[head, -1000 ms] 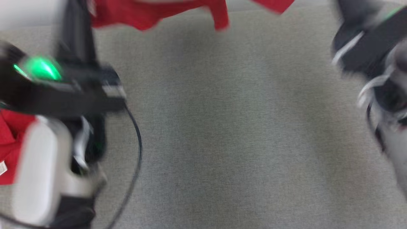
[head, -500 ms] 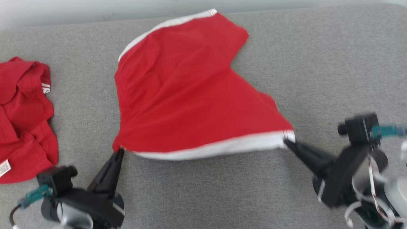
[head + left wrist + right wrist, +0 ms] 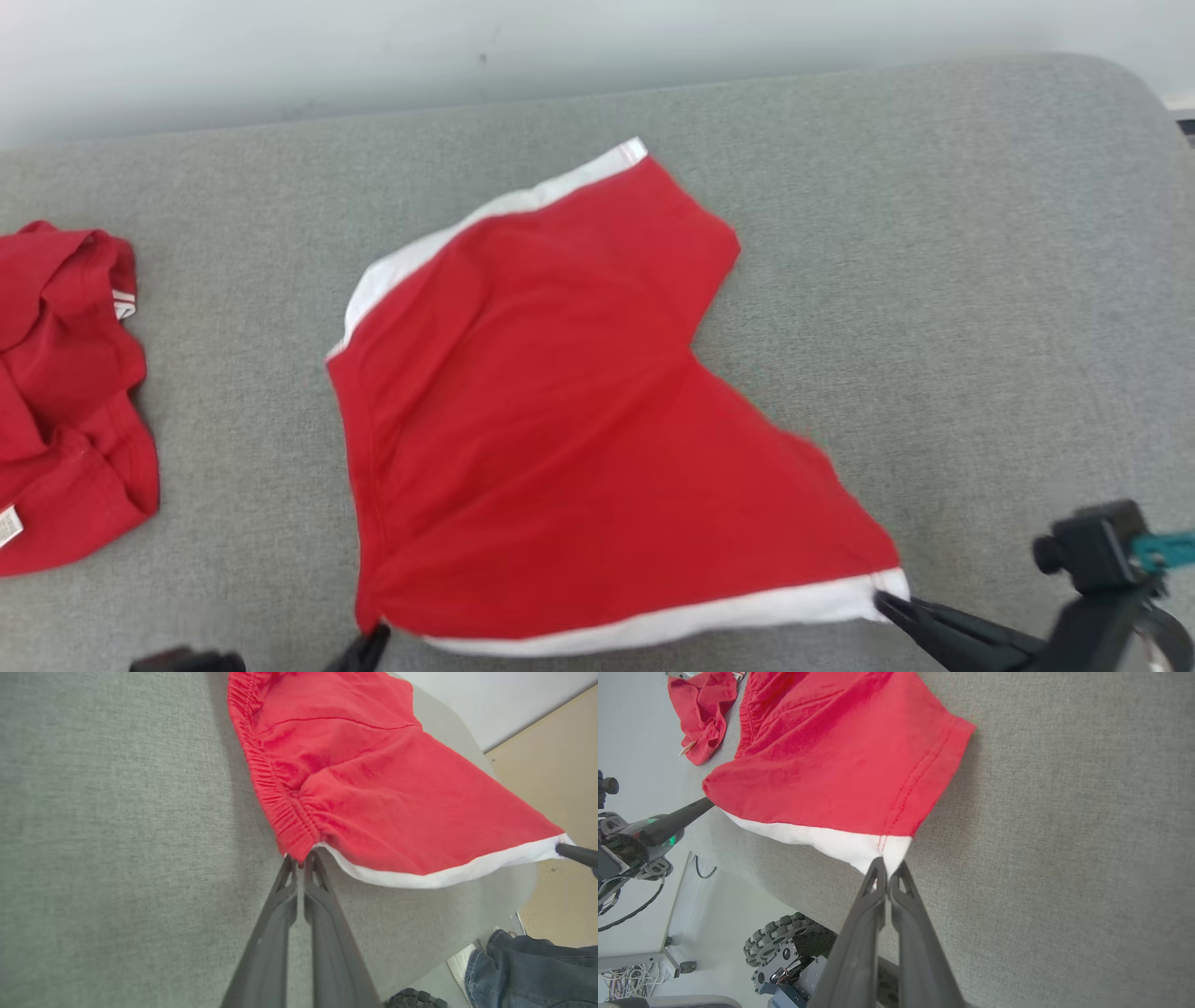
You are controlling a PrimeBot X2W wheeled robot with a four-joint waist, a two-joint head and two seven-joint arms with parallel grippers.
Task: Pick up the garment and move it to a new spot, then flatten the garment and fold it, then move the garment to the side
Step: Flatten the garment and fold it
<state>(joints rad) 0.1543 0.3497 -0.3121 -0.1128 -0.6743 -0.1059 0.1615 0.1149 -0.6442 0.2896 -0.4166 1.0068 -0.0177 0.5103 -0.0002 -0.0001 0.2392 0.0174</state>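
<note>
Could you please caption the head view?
Left gripper and right gripper pinch the red shorts by their near corners on the grey cushion.

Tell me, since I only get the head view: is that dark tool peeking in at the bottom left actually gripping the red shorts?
Observer: Yes. The left tool is shut on the gathered elastic waistband of the red cloth shorts with a white side stripe.
Operator: And the right one?
Observer: The right tool pinches the stripe's end, where two rows of red stitching meet it.
Operator: Anybody nearby?
Observer: A person's leg in blue jeans shows beyond the grey fabric-covered table.
</note>
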